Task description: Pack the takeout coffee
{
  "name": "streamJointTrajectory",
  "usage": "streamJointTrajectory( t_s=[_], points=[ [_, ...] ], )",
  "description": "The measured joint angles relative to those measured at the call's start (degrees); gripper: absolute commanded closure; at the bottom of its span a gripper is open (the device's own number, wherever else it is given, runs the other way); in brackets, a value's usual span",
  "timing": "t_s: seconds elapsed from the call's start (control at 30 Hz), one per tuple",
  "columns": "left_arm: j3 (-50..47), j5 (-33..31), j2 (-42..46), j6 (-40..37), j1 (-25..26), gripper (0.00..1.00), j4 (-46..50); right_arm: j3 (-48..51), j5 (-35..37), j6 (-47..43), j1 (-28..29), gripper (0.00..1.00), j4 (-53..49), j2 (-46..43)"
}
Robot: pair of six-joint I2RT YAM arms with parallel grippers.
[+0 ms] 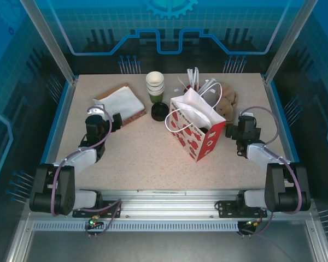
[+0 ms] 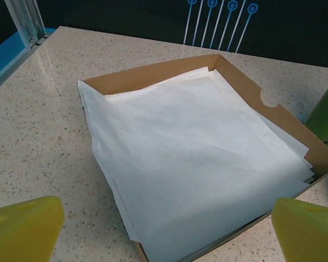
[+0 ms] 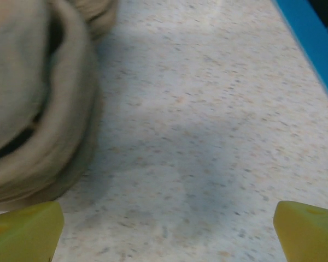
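Now we see the takeout coffee [image 1: 159,111] inside the red bag [image 1: 199,139]; left gripper [image 2: 164,237] and right gripper [image 3: 167,237] flank this bag, jaws wide.

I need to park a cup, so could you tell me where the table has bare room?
The near strip of table is bare, between the gift bag and the front edge. The back is crowded: paper tray, cup stack, straws, bag.
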State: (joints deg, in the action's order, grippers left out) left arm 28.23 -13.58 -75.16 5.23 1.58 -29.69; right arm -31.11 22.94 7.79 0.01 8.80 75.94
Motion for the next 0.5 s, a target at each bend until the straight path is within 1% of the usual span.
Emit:
streamJointTrajectory(
  t_s=[0.17, 0.3, 0.4, 0.5],
  points=[
    [-0.66, 2.45, -0.09, -1.7, -0.61, 0.01, -1.29, 2.71, -3.5, -1.99, 0.0, 0.0, 9.53, 0.0],
    [-1.66, 4.42, -1.81, -2.64, -0.68, 0.01, -5.09, 4.59, -5.31, -3.13, -0.02, 0.0, 14.78, 0.0],
    [-4.35, 5.05, -5.07, -2.82, -0.68, 0.01, -9.84, 5.6, -6.51, -3.63, -0.04, 0.0, 16.94, 0.0],
    [-6.43, 6.05, -10.16, -2.97, -0.68, 0.01, -14.49, 6.58, -7.69, -4.26, -0.04, 0.0, 19.26, -0.42]
  ],
)
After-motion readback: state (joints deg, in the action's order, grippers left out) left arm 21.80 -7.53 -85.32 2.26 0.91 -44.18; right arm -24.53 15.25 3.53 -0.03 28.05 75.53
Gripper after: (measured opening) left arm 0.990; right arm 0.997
